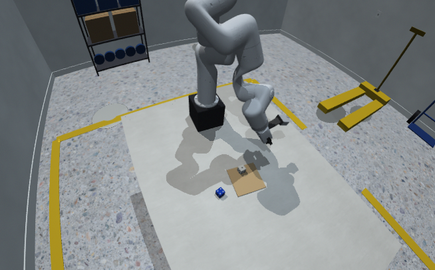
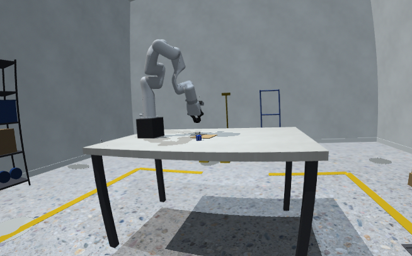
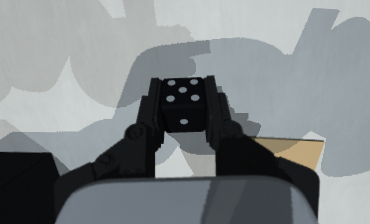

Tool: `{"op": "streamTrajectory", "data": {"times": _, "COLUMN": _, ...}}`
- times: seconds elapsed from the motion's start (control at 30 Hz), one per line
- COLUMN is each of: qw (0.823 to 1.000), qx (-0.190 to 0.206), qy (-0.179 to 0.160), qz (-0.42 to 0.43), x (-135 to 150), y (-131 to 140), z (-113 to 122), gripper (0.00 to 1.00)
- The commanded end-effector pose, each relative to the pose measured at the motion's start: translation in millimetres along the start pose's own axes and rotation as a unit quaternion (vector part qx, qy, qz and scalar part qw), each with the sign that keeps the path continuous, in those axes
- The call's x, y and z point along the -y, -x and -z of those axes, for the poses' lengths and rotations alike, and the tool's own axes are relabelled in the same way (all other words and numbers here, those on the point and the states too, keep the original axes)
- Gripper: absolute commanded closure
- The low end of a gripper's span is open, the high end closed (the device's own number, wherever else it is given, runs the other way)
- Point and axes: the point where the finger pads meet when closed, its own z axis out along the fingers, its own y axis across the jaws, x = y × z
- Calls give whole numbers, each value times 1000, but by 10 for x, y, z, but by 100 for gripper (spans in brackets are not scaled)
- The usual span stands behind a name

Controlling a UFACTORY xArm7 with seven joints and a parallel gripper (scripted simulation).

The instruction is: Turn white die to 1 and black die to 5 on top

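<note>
Wrist view: tool pinching black die at frame centre, above the bench; top view alone shows white die on mat, blue die lower left of it.

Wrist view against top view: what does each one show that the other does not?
Only the wrist view shows the black die clamped between the pincer's fingers, with its pips readable: five on one face, one on the face nearer the camera.

Only the top view shows the white die on the mat, the blue die on the table beside the mat, and the arm's base.

Both show the pincer, held above the table, and the tan mat, though the wrist view catches only one corner.
</note>
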Motion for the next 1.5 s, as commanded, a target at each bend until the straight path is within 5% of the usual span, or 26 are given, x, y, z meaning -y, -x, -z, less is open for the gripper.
{"op": "streamTrajectory", "data": {"times": 0.0, "qw": 997, "qx": -68, "qy": 28, "qz": 10, "x": 6, "y": 26, "z": -8, "gripper": 73}}
{"op": "streamTrajectory", "data": {"times": 0.47, "qw": 973, "qx": -227, "qy": 26, "qz": 14, "x": 4, "y": 46, "z": 1, "gripper": 73}}
{"op": "streamTrajectory", "data": {"times": 0.67, "qw": 964, "qx": -263, "qy": 29, "qz": 15, "x": 4, "y": 48, "z": 19, "gripper": 73}}
{"op": "streamTrajectory", "data": {"times": 1.1, "qw": 963, "qx": -269, "qy": 26, "qz": 15, "x": 2, "y": 66, "z": -7, "gripper": 73}}
{"op": "streamTrajectory", "data": {"times": 1.47, "qw": 963, "qx": -269, "qy": 25, "qz": 15, "x": -16, "y": 224, "z": -276, "gripper": 73}}
